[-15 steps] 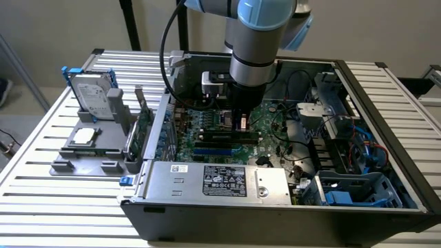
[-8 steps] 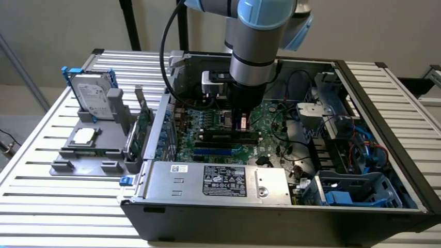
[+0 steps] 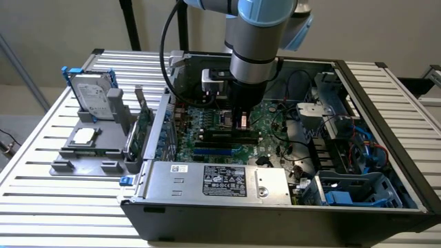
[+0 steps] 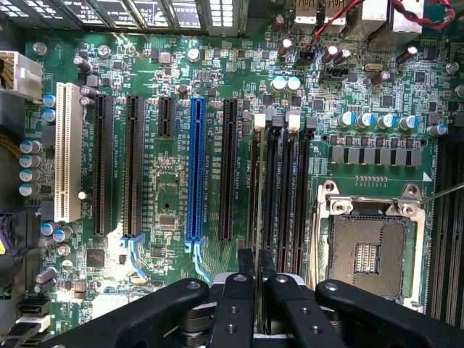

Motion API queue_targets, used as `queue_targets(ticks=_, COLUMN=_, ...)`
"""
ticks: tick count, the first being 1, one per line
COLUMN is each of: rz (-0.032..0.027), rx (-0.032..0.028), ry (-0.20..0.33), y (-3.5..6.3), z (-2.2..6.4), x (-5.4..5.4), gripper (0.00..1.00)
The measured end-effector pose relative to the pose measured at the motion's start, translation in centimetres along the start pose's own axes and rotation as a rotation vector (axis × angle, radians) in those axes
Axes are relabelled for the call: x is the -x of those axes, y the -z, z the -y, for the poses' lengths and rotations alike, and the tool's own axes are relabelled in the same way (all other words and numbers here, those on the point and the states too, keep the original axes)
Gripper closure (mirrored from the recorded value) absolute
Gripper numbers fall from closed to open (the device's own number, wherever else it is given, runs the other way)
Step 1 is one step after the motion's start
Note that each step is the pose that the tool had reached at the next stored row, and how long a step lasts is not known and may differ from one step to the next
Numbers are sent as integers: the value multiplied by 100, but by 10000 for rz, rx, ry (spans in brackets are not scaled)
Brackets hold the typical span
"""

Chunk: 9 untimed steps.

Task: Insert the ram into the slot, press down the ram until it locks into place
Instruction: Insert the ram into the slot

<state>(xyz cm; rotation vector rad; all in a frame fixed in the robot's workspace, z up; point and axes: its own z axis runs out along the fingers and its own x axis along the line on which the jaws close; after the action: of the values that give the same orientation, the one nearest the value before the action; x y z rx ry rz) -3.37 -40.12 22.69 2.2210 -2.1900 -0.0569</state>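
My gripper [image 3: 241,124] hangs low inside the open computer case, just above the motherboard's black memory sockets [image 3: 227,137]. In the wrist view the gripper [image 4: 257,261] lines up with the slot [image 4: 264,188], the outermost of several parallel black sockets with white and black end clips. The gripper is shut on nothing, but I cannot tell whether the ram sits in that socket, because anything there is seen edge-on and I cannot make it out with certainty.
The square silver CPU socket [image 4: 366,250] lies beside the memory sockets, and a blue slot [image 4: 194,167] and black expansion slots lie on their other side. The power supply [image 3: 214,178] and cables crowd the case. A grey fixture [image 3: 82,155] with a hard drive [image 3: 93,98] stands at the exterior view's left.
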Motion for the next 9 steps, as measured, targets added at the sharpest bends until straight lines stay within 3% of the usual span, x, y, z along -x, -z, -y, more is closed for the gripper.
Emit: queue_targets(ticks=9, rz=0, rx=29, ry=0, y=-19, z=2, x=0, gripper=86)
